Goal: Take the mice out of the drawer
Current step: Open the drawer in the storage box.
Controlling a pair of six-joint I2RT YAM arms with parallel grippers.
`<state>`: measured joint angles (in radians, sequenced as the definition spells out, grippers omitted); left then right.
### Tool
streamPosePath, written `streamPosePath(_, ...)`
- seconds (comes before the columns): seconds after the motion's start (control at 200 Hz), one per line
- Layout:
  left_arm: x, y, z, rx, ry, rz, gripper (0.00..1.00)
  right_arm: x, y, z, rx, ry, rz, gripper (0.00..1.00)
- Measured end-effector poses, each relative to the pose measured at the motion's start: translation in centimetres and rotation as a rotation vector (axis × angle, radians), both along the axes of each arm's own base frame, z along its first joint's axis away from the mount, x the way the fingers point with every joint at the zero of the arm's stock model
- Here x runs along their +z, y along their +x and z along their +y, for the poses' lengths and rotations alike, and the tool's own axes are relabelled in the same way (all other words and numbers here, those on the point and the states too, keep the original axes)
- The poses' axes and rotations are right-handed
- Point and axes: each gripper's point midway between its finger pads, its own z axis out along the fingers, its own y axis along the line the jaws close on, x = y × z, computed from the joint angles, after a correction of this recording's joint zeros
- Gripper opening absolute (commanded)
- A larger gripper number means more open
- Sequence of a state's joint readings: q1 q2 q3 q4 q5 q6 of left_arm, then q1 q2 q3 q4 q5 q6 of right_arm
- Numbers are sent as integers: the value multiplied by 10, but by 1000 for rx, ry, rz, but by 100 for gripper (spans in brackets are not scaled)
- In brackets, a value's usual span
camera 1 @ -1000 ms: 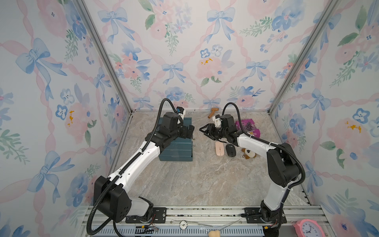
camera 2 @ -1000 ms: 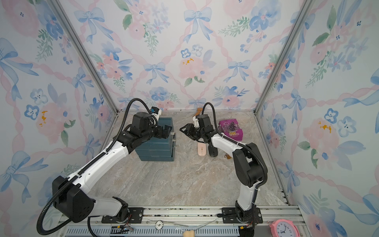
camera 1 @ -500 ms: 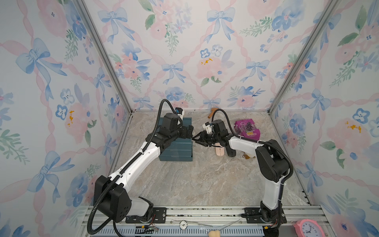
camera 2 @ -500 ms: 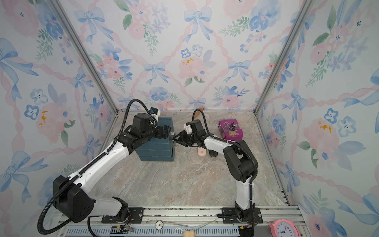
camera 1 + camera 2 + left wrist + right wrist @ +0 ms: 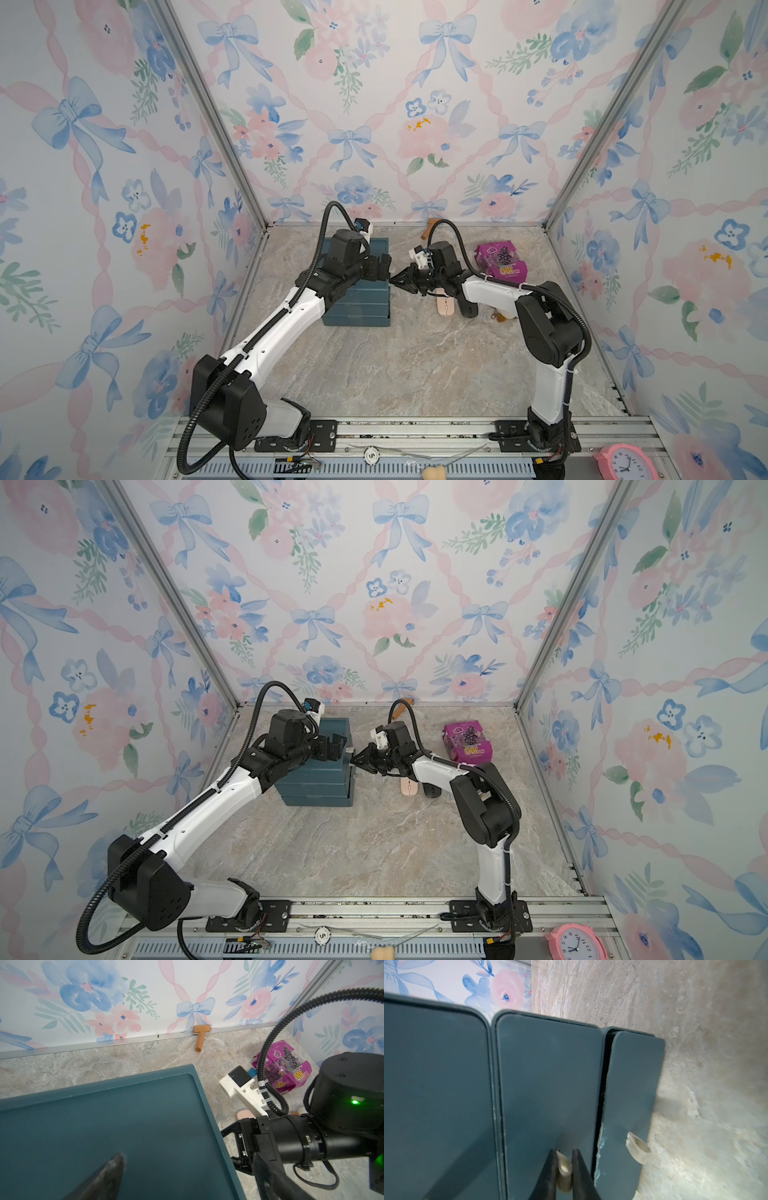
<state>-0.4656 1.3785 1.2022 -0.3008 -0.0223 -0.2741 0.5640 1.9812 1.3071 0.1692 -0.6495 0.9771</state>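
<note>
The teal drawer unit (image 5: 357,301) (image 5: 316,785) stands at the back left with three drawer fronts. My right gripper (image 5: 392,281) (image 5: 353,761) (image 5: 564,1152) is shut on the cream handle (image 5: 564,1166) of the middle drawer (image 5: 550,1084). The bottom drawer (image 5: 631,1095) sits slightly ajar, its handle (image 5: 638,1151) free. My left gripper (image 5: 384,266) (image 5: 188,1157) hangs open over the unit's top (image 5: 104,1115). A pale pink mouse (image 5: 444,306) (image 5: 408,787) and a black mouse (image 5: 467,309) (image 5: 432,791) lie on the floor beneath the right arm. Any mice inside the drawers are hidden.
A purple snack packet (image 5: 500,261) (image 5: 291,1072) lies at the back right. A wooden roller (image 5: 428,228) (image 5: 200,1036) rests against the back wall. A small plush keychain (image 5: 505,318) sits by the right arm. A pink clock (image 5: 623,461) stands on the front rail.
My right gripper moved a little left and down at the drawer unit's front and closed on the middle drawer's handle. The left arm stayed over the unit's top.
</note>
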Motion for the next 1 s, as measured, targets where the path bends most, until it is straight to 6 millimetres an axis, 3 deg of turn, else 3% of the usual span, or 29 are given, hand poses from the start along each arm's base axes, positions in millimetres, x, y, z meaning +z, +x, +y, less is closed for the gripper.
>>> streamPosePath(0.36, -6, 4, 6, 48, 6, 6, 98, 1, 3, -12, -29, -8, -9, 5)
streamPosePath(0.87, -6, 12, 10, 91, -11, -5, 98, 1, 10, -128, -243, -173, -19, 2)
streamPosePath(1.0, -6, 12, 11, 93, -12, -5, 98, -1, 11, -148, -282, -204, -13, 2)
